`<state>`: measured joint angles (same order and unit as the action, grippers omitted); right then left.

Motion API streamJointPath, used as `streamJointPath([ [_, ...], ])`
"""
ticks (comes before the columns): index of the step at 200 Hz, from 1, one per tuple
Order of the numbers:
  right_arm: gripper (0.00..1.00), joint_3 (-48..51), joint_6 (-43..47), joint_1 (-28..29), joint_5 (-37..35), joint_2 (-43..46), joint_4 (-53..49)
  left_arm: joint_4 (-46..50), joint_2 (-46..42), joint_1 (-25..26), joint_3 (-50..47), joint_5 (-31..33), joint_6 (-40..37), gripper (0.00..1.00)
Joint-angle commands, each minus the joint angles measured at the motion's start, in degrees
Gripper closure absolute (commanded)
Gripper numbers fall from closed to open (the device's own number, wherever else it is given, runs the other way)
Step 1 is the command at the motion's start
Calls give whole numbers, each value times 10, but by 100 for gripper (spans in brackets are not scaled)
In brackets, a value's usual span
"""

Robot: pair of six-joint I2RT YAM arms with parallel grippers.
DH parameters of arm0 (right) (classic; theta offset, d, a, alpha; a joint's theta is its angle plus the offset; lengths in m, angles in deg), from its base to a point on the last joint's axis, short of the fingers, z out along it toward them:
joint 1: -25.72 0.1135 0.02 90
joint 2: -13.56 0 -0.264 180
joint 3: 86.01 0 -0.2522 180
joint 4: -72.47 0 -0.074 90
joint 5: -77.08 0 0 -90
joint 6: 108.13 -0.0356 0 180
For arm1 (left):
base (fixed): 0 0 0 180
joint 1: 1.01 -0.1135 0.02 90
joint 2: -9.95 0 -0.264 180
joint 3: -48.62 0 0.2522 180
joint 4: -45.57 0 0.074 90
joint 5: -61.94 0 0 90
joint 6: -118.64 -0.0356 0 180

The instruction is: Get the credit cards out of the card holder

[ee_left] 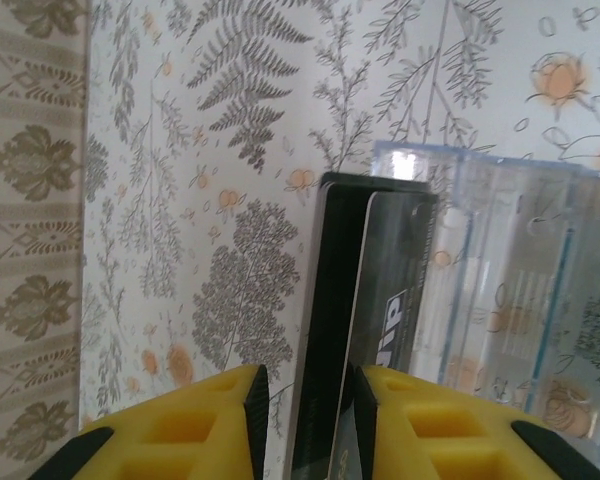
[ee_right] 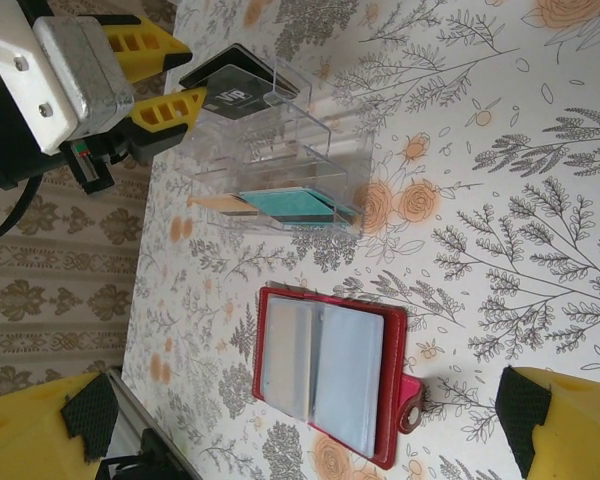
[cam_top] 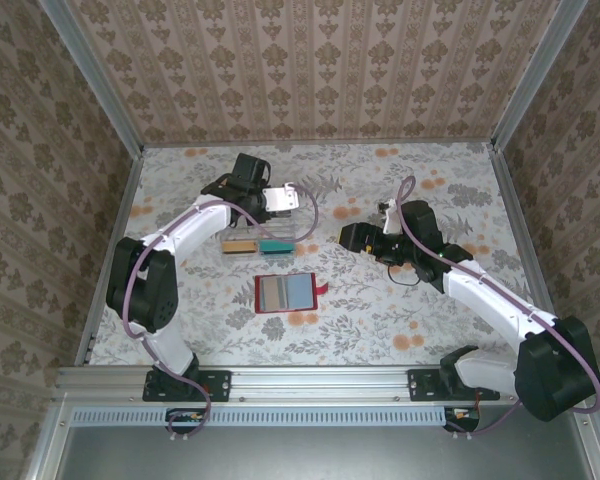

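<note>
Left wrist view: the black card (ee_left: 390,300) runs off the bottom edge between the fingers of the left gripper (ee_left: 310,410). Its pale print is too blurred to read in full. The clear tray (ee_left: 520,280) is cut by the right edge.

Right wrist view: both fingers of the right gripper (ee_right: 300,430) are cropped at the lower corners.

Top view: the tray holds a tan card and a teal card. Whether cards sit behind the panels of the card holder (cam_top: 259,293) cannot be told.
</note>
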<state>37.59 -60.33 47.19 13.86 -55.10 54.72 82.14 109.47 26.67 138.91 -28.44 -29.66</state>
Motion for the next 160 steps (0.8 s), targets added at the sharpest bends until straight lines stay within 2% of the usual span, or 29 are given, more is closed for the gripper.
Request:
streamJointPath([
  [1,0,10,-8,-3,14,-1,14,-14,4,-1,15,35,22,69],
  [36,0,12,-10,-3,14,5,14,-10,9,1,26,36,34,68],
  [47,0,13,-10,-4,14,6,14,-12,8,2,25,38,38,63],
  [88,0,13,-10,-3,17,8,11,-14,-13,-1,22,21,67,57],
  [106,3,10,-4,-1,16,6,6,-19,-38,-8,16,1,109,52],
  [129,3,-6,17,13,0,1,-20,-36,-82,-11,0,-15,188,34],
  [139,3,-15,30,24,-10,-4,-35,-41,-104,-31,-10,-15,224,26],
  [160,5,-34,52,50,-32,-20,-57,-41,-148,-45,-30,-16,302,25],
])
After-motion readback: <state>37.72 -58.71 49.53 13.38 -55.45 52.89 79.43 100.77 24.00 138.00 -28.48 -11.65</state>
